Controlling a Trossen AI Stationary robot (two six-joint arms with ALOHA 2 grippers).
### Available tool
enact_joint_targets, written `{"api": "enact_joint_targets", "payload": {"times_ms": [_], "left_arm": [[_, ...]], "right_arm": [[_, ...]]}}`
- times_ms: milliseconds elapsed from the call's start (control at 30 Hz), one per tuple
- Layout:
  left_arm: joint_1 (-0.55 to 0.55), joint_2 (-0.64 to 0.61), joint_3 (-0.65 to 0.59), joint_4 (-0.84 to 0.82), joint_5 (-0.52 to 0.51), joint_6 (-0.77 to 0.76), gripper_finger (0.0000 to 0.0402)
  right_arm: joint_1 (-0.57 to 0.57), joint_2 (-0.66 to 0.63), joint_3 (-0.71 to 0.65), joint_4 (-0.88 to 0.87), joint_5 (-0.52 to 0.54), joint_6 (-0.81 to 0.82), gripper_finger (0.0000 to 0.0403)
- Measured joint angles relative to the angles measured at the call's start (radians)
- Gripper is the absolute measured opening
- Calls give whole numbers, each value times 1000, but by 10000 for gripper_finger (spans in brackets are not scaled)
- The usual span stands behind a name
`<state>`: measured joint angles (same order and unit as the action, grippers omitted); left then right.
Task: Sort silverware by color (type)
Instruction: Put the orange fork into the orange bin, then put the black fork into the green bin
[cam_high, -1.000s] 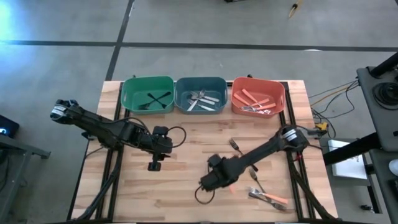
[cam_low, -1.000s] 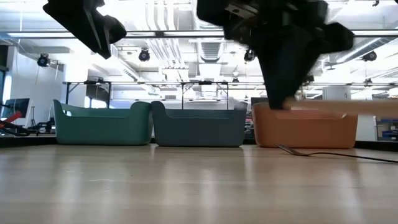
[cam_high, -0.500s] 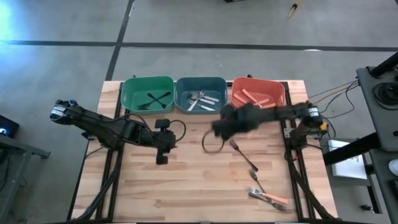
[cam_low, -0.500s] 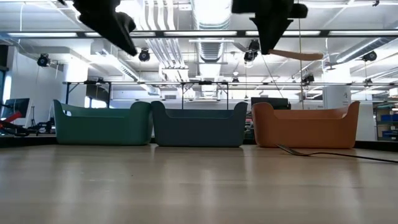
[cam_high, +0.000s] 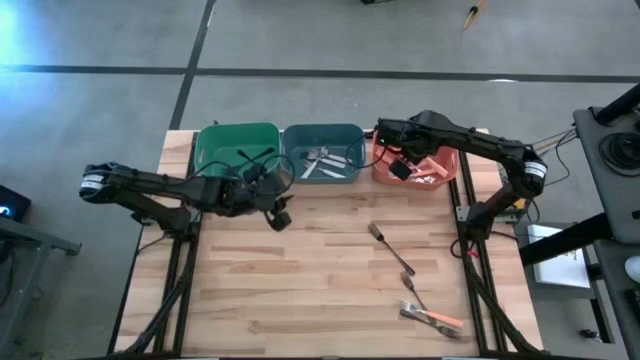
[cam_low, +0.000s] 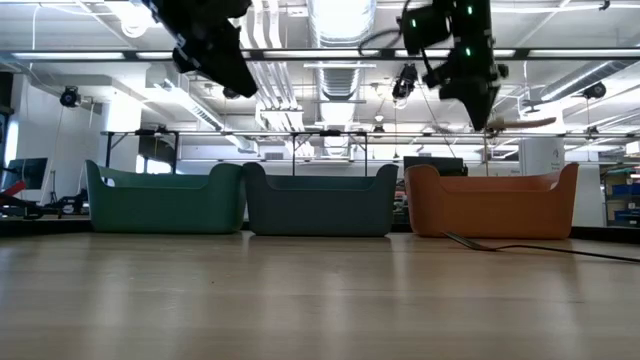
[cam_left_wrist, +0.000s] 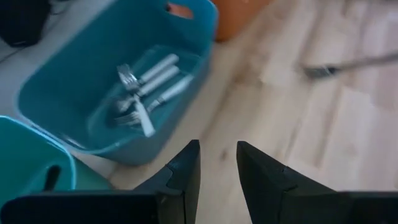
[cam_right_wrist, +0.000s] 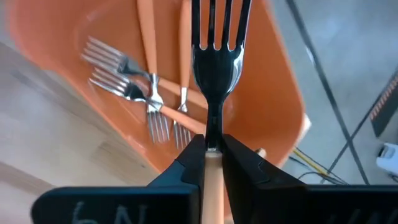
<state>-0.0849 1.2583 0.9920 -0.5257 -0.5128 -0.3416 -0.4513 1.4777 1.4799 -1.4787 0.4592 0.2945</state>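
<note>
Gripping an orange-handled fork (cam_right_wrist: 214, 56), right pincer (cam_right_wrist: 211, 155) hangs over orange bin (cam_right_wrist: 273, 118); left pincer (cam_left_wrist: 217, 171) empty, part-open.

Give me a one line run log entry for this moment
right claw: shut on orange-handled metal fork, above orange plastic bin | left claw: slightly open, empty, near blue plastic bin | loose forks remain on wooden table

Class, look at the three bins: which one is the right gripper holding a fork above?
The orange bin, rightmost of the three. The right gripper holds an orange-handled fork over it.
</note>
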Motion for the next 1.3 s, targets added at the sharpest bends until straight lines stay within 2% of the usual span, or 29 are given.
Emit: {"api": "enact_joint_targets", "payload": {"times_ms": [133,267,433,667,767,867,933,1067,1200,1300], "left_arm": [[35,0,0,59,-43,-8,88],[60,0,0,118,-74,-9,88],[70,0,0,172,-82,-11,88],[70,0,0,186,-82,-35,88],[70,0,0,186,-82,-35,88],[70,0,0,182,-81,-35,88],[70,0,0,156,-78,-35,88],[70,0,0,94,-15,-36,88],[69,0,0,44,80,-26,88],[69,0,0,18,114,6,88]], "right_arm": [[-60,-38,-142,135,-22,-157,40],[-105,-56,-217,229,-17,-239,42],[-126,-62,-258,284,-21,-282,53],[-125,-66,-261,290,-20,-286,101],[-125,-74,-247,231,-74,-195,117],[-115,-104,-244,204,-255,-82,123],[-88,-130,-252,214,-336,-12,124],[18,-177,-267,213,-355,153,117],[178,-192,-289,214,-355,329,110],[307,-171,-320,239,-355,460,109]]}}
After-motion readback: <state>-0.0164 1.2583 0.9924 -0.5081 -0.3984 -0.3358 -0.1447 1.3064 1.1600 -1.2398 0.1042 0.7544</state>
